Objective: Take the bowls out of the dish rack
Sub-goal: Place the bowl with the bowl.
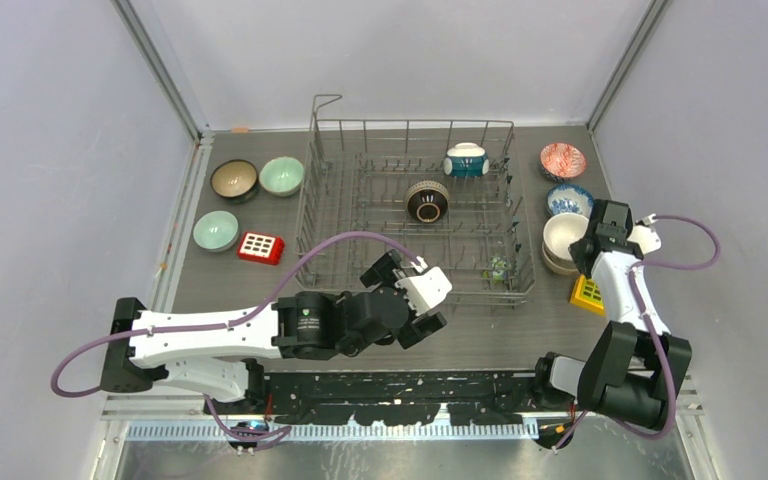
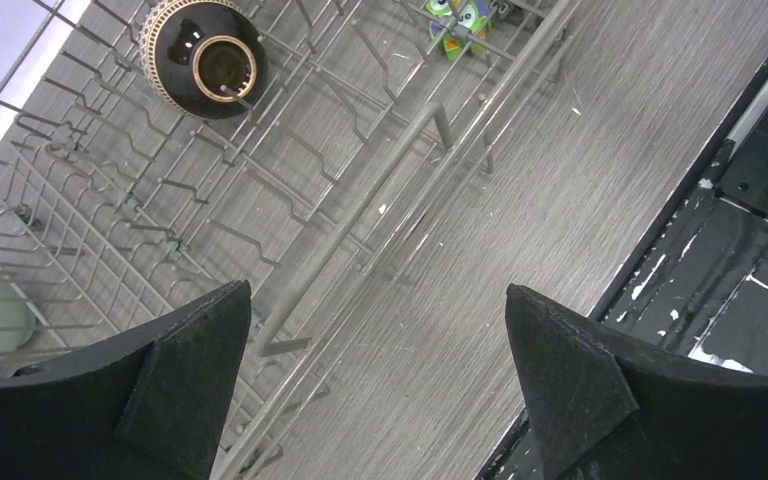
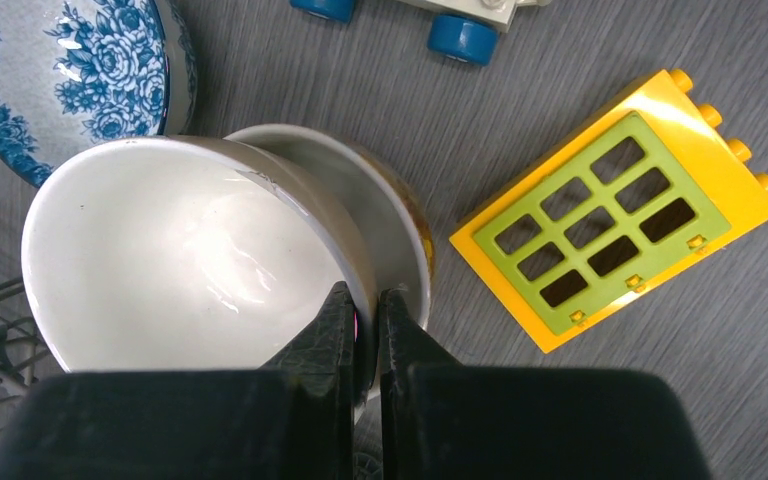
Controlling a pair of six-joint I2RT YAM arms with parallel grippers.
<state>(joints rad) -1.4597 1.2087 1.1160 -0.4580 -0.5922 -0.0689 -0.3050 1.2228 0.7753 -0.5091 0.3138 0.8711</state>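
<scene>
The dish rack (image 1: 370, 195) sits in the middle of the bench (image 1: 520, 330), and I can see only two bowls in it. A dark brown bowl (image 1: 427, 201) is propped among the tines near the centre with its foot ring showing, and a teal-and-white bowl (image 1: 466, 160) is at the far right corner. A little owl figure (image 1: 500, 268) sits in the rack's near right corner. The left pincer (image 1: 422, 300) hangs over the rack's near edge, released, its jaws spread wide with nothing between them. The right pincer (image 3: 368, 322) is clenched on the rim of a cream bowl (image 3: 180, 260), one finger inside the wall and one outside. That bowl sits tilted inside a second bowl (image 3: 400, 215) on the bench just right of the rack. Beyond it stand a blue-and-white bowl (image 3: 70, 80) and, farther back, a red patterned bowl (image 1: 563, 160). A yellow block (image 3: 610, 220) lies near the stack. Left of the rack rest a brown bowl (image 1: 233, 180), a far green bowl (image 1: 281, 175) beside it, a near green bowl (image 1: 216, 230) and a red block (image 1: 261, 247).
</scene>
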